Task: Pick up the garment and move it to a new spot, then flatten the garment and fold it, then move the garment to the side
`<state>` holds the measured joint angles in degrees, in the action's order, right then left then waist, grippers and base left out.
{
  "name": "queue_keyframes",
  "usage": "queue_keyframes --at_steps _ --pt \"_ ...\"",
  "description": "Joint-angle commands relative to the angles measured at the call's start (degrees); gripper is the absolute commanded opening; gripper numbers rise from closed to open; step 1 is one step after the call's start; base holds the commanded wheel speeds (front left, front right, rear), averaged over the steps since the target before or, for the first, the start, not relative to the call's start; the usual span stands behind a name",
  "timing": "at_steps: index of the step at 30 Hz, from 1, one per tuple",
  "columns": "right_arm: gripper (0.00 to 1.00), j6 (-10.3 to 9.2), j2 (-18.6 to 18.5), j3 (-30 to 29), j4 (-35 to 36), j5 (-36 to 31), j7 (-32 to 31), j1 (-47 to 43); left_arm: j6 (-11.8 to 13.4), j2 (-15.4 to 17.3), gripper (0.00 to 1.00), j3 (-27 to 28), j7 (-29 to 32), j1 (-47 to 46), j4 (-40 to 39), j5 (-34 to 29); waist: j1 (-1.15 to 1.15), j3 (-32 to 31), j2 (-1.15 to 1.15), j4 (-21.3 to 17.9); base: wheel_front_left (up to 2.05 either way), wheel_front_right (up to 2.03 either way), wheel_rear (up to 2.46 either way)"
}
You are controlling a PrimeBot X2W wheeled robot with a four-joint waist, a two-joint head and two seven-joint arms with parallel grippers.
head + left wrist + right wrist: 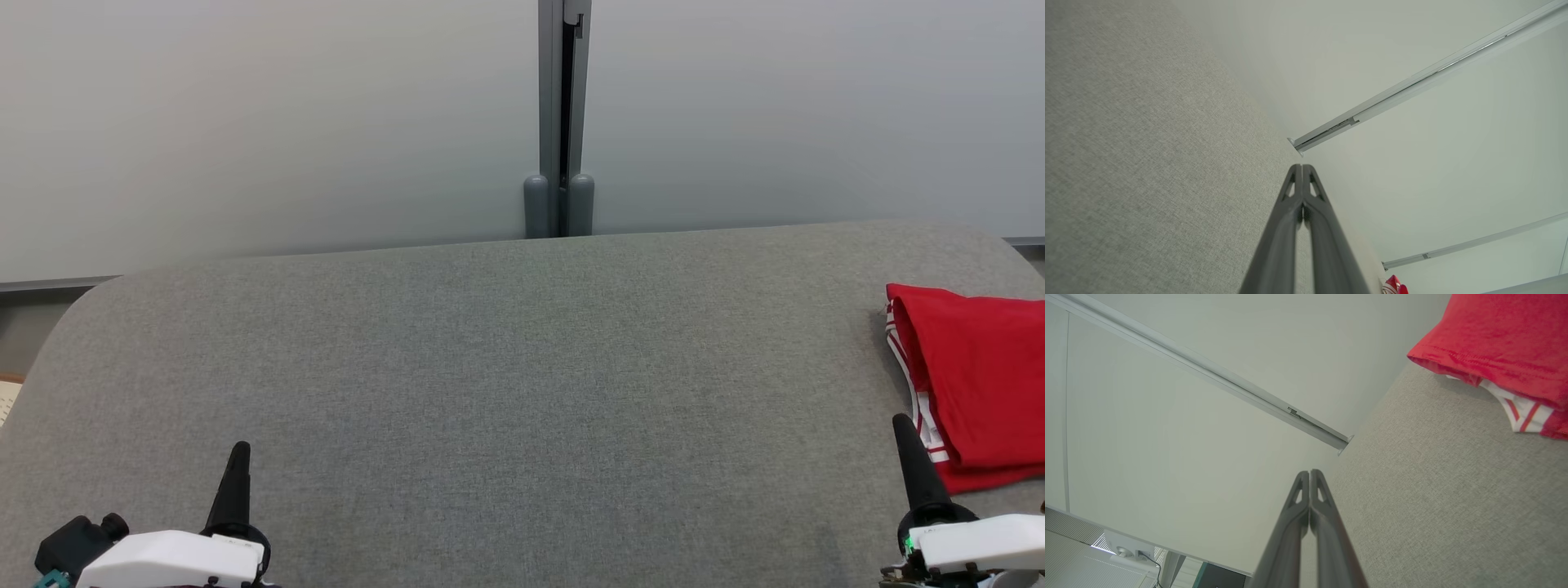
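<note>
The garment (976, 380) is red with white, red-striped trim, folded into a compact stack at the far right edge of the grey surface (506, 384). It also fills the upper right of the right wrist view as the garment (1498, 335), and a small piece of the garment (1395, 286) peeks in at the bottom of the left wrist view. My right gripper (900, 423) stands shut and empty just left of the stack's near corner. At the lower left my left gripper (240, 449) is shut too, holding nothing, far from the cloth.
A pale partition wall (269, 122) runs along the back of the surface, split by a grey vertical post (560, 122). The surface has rounded far corners. A broad bare stretch of grey fabric lies between my two grippers.
</note>
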<state>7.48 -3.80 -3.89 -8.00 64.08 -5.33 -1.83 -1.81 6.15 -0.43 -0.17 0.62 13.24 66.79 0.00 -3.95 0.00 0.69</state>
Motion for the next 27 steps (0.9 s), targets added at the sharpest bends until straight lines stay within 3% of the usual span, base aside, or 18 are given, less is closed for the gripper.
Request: queue_keyframes --at_steps 1,27 --pt "0.0 0.02 -0.1 -0.3 0.1 1.8 -0.2 1.7 -0.6 0.0 0.0 0.8 0.3 -1.8 -0.4 1.5 0.0 0.1 0.0 0.0 0.0 0.0 0.0" --pt "0.0 0.02 0.3 -1.6 -2.9 14.7 -0.7 5.0 -3.2 -1.6 0.0 4.0 3.6 -4.4 0.2 13.3 0.0 1.8 0.0 -0.3 0.0 0.0 0.0"
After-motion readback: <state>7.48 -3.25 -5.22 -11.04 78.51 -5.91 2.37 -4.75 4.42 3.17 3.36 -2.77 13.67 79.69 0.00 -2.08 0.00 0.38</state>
